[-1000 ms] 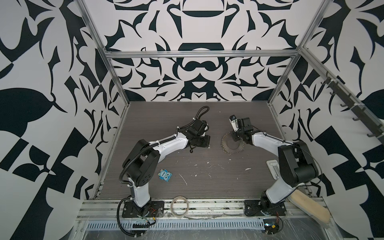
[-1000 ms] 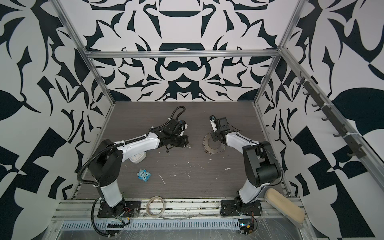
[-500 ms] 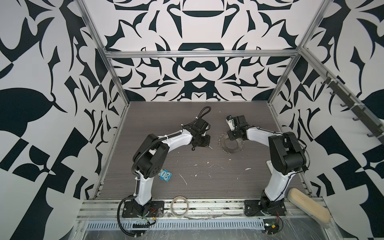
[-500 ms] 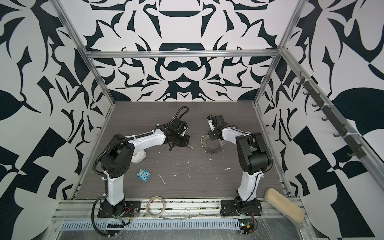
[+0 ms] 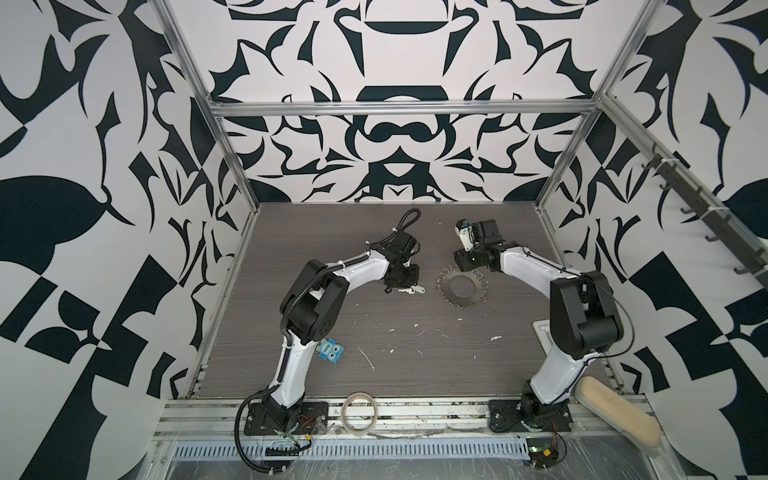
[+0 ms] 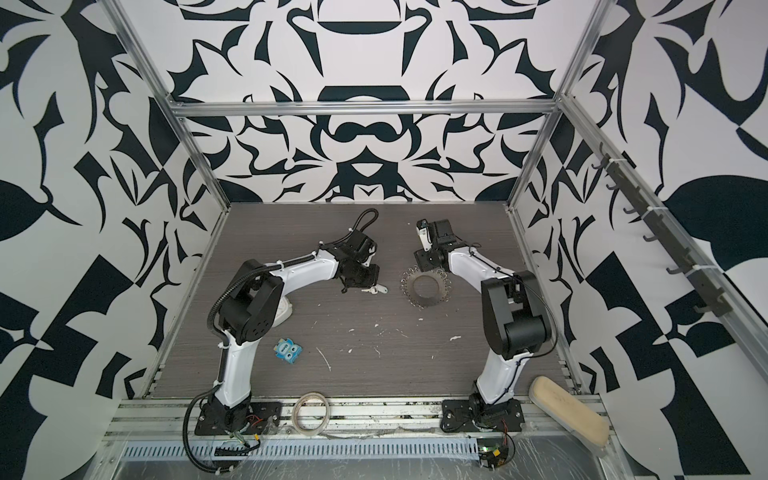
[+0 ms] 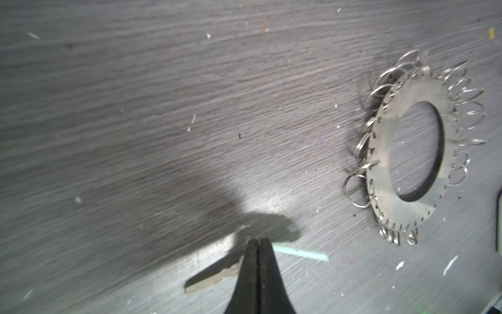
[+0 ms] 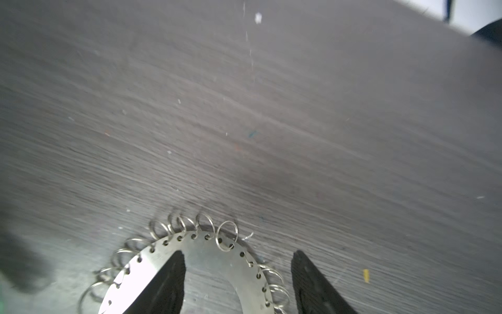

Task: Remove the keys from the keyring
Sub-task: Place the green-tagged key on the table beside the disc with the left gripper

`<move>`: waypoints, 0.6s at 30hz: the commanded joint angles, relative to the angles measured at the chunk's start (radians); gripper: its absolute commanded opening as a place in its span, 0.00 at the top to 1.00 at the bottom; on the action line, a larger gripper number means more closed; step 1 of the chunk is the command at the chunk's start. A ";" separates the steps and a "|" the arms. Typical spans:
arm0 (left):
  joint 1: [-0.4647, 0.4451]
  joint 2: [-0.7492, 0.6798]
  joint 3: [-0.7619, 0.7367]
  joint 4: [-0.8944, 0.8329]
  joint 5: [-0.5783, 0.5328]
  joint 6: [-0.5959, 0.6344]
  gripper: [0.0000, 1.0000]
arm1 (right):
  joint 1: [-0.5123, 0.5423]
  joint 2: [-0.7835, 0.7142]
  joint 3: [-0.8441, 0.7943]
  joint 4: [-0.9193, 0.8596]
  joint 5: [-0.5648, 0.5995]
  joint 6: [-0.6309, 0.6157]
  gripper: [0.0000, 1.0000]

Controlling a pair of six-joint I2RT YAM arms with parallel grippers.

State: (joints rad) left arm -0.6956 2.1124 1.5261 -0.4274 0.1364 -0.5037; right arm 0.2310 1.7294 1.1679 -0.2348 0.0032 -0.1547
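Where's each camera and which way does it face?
Top views: high at the front, looking down on the grey wood-grain table; left arm and right arm whole.
Left wrist: low, facing the table; left gripper, fingers shut on the small silver key with mint plastic tag.
Right wrist: low, facing the table; right gripper, fingers open.
All share the flat grey metal keyring disc fringed with split rings.

Large flat grey metal keyring disc fringed with small split rings (image 8: 209,251): the right wrist view cuts most of it off at the frame edge, and the right gripper (image 8: 239,255) fingers cover more. In both top views that gripper's body hides the disc's far rim, and the rings are too small to count. Small silver key with pale mint oval tag (image 5: 412,290): the left wrist view shows it only edge-on and blurred behind the left gripper (image 7: 258,241) fingertips. In both top views its left end shows just in front of that gripper.
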 commanded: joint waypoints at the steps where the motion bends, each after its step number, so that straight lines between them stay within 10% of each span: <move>1: 0.005 0.016 0.021 -0.034 0.014 0.006 0.91 | -0.004 -0.106 -0.019 -0.019 -0.006 0.018 0.34; 10: 0.020 -0.127 -0.014 -0.006 -0.082 0.072 0.00 | -0.027 -0.299 -0.148 0.008 0.016 0.058 0.13; 18: 0.098 -0.461 -0.278 0.341 -0.343 0.221 0.01 | -0.057 -0.459 -0.380 0.327 0.175 0.123 0.01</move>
State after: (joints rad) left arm -0.6430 1.7512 1.3495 -0.2699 -0.0681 -0.3447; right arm 0.1871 1.3170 0.8520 -0.0933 0.0895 -0.0746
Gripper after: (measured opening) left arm 0.993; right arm 0.991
